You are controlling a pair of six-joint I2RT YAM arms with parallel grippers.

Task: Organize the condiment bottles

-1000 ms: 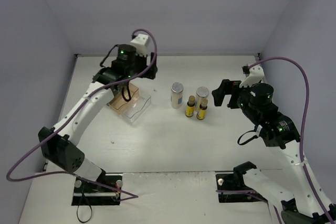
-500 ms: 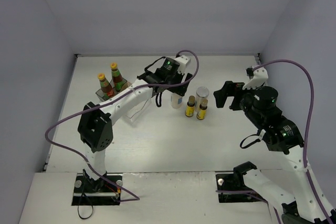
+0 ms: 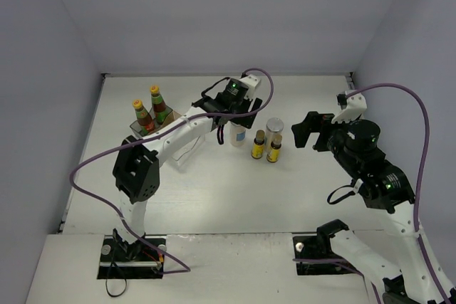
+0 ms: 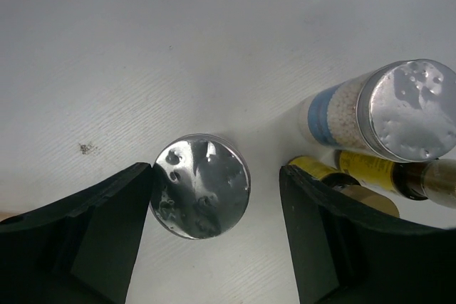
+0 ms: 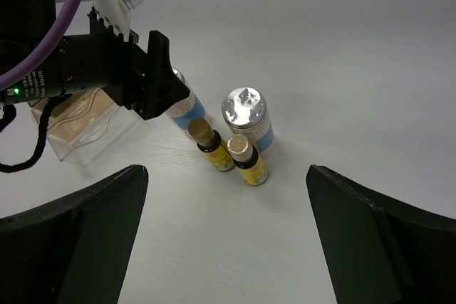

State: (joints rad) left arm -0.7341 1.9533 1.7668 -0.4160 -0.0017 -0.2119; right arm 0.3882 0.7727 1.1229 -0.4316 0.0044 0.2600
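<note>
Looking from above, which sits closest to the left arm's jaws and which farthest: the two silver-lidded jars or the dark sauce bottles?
1. Jar: directly between the open left jaws, in the middle of the table.
2. Other jar: a short way to the right.
3. Sauce bottles: far off on the left, clearly the farthest.

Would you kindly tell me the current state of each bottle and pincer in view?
Left pincer: open, straddling a jar.
Straddled jar: upright on the table, lid on.
Other jar: upright, lid on, free.
Yellow-labelled bottles: upright, capped, side by side.
Dark sauce bottles: upright, capped, in the rack.
Right pincer: open, empty.
</note>
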